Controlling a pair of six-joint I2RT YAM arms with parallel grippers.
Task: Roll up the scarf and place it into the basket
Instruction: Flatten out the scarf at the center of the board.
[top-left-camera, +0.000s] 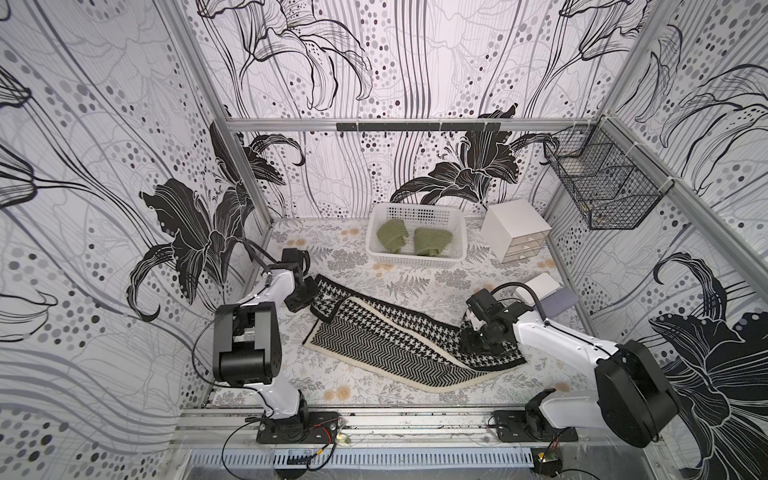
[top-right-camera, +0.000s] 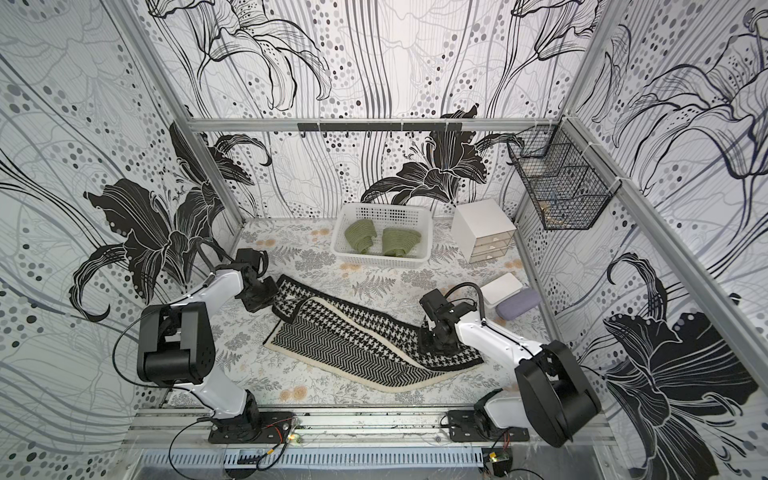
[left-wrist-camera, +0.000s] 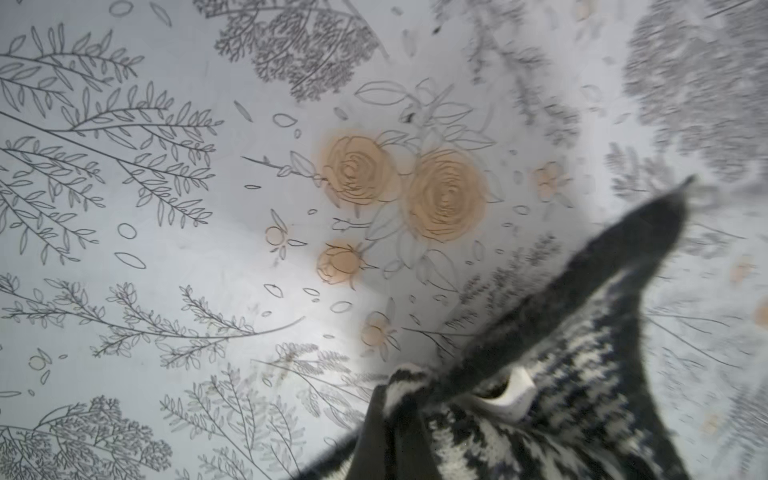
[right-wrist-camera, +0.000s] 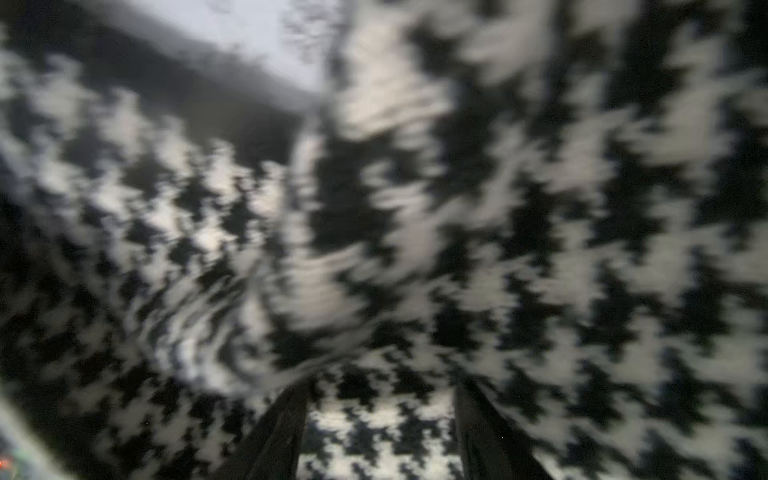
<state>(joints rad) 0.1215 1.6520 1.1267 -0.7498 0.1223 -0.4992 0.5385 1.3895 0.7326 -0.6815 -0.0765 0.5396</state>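
I've nothing rolled yet: the scarf lies spread on the table, outside the basket, my left gripper clamped on one corner, my right gripper with jaws apart over the other end.

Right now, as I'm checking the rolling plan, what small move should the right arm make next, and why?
Probably close the right gripper on the houndstooth scarf beneath it. Its jaws stand apart, low over the fabric at that end, while the left gripper is shut on the scarf's far corner. The scarf lies unrolled on the table, outside the white basket.
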